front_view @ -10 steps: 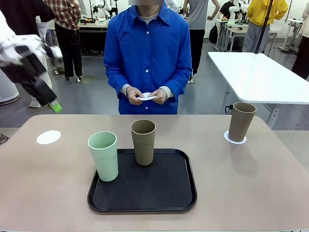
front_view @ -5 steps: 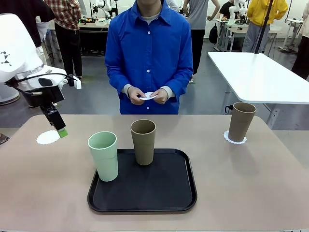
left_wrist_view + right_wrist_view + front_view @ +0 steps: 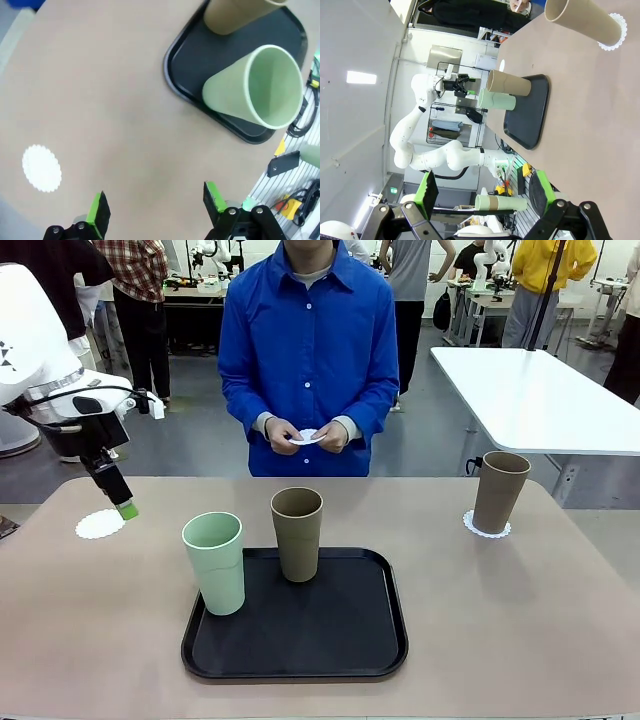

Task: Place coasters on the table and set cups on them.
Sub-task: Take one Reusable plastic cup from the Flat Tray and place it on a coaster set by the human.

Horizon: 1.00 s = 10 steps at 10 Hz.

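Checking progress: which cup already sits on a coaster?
The taupe cup at far right; the mint cup and other taupe cup stand on the black tray.

Robotics lab, open-plan. White robot arm (image 3: pixel 40 330) stands off the left edge of the beige counter (image 3: pixel 520 620). Past the counter's far edge: grey floor (image 3: pixel 190 445), a white table (image 3: pixel 530 390), benches (image 3: pixel 195 285) loaded with equipment, several people (image 3: pixel 135 300) standing about. Left wrist view: loose cables (image 3: pixel 300 120) beyond the counter's edge.
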Each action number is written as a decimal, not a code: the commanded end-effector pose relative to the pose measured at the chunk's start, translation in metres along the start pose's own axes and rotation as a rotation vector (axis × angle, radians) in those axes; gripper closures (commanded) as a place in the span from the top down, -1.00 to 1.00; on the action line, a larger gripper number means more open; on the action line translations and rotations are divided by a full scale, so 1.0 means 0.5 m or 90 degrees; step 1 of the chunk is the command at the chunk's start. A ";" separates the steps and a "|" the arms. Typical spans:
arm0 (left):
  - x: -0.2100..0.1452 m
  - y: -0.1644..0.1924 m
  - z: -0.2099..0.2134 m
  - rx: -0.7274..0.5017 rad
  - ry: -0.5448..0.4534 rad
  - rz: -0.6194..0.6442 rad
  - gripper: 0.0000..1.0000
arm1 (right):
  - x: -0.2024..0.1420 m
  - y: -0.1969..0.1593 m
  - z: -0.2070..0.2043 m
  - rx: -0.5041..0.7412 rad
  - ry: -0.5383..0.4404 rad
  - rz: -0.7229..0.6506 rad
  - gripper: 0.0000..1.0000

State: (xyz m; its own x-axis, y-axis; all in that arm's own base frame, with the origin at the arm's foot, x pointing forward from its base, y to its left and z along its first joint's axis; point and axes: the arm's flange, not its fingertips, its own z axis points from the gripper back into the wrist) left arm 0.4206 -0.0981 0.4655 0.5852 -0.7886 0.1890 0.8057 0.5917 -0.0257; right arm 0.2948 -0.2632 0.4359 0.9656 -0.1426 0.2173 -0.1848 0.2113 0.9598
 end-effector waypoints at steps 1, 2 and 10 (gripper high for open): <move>-0.051 -0.014 -0.006 -0.086 -0.144 -0.192 1.00 | -0.003 0.002 -0.001 0.003 0.004 -0.006 1.00; -0.074 -0.004 -0.011 -0.122 -0.225 -0.239 1.00 | -0.003 0.002 -0.001 0.003 0.004 -0.006 1.00; -0.142 0.140 -0.175 -0.379 -0.513 -0.273 1.00 | -0.003 0.002 -0.001 0.003 0.004 -0.006 1.00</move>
State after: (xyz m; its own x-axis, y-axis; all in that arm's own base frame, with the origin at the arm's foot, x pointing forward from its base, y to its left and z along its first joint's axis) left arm 0.4237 -0.0135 0.3658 0.2056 -0.4082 0.8894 0.9702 -0.0337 -0.2398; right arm 0.2950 -0.2629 0.4359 0.9658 -0.1417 0.2170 -0.1847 0.2112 0.9598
